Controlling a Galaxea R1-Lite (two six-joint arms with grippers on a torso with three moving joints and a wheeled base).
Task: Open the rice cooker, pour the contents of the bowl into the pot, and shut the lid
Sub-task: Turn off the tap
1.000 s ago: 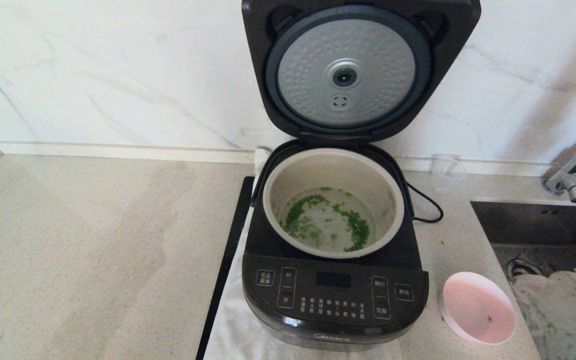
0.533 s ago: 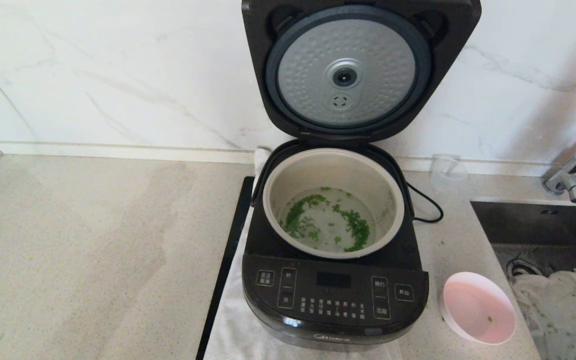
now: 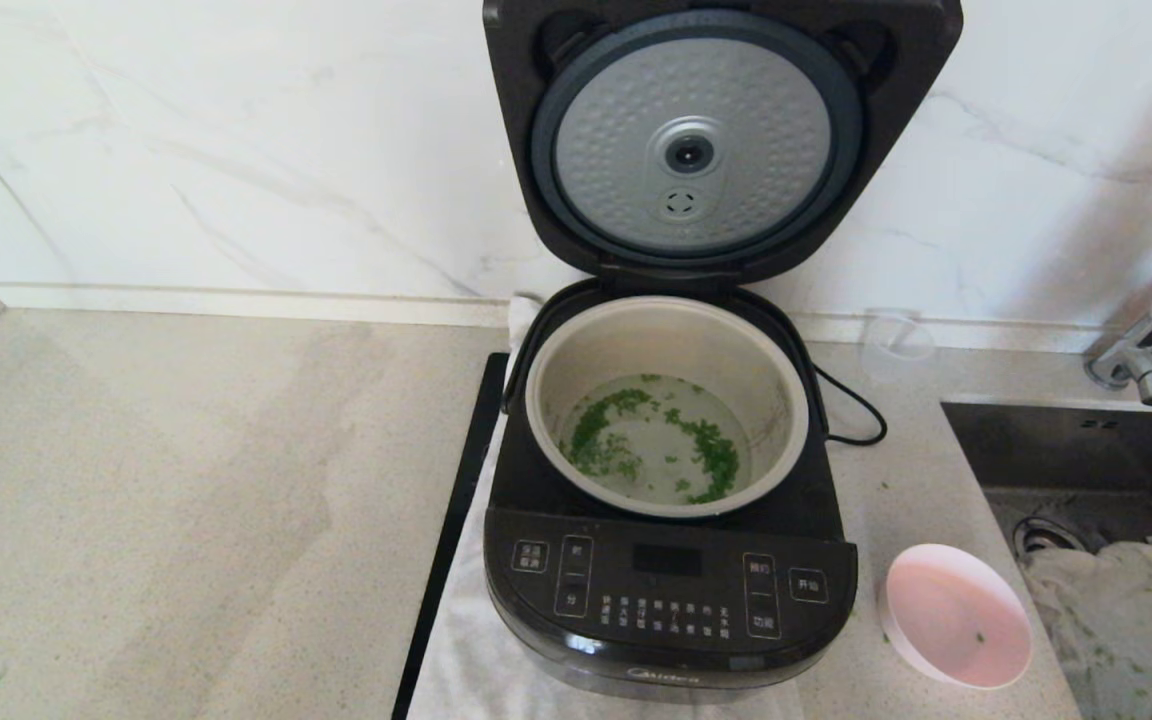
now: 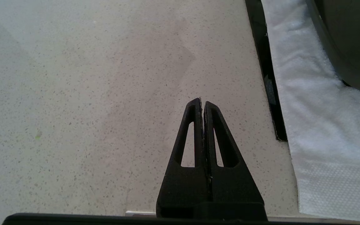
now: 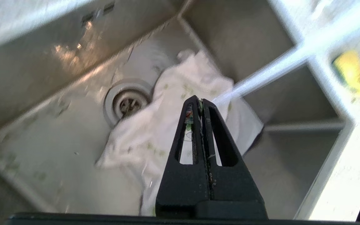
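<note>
In the pot (image 3: 771, 385), green contents (image 3: 706, 455); bowl (image 3: 956, 615) nearly empty; left tool (image 4: 202, 104), right tool (image 5: 197, 101) both together.

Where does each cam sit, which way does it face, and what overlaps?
Head view: on the head, looking forward and down at the open rice cooker, bowl and sink; no clear gripper.
Left wrist view: behind the shut left gripper, facing the countertop.
Right wrist view: behind the shut right gripper, facing into the sink.
Shared: head and left wrist views show the white towel; head and right wrist views share the sink.
</note>
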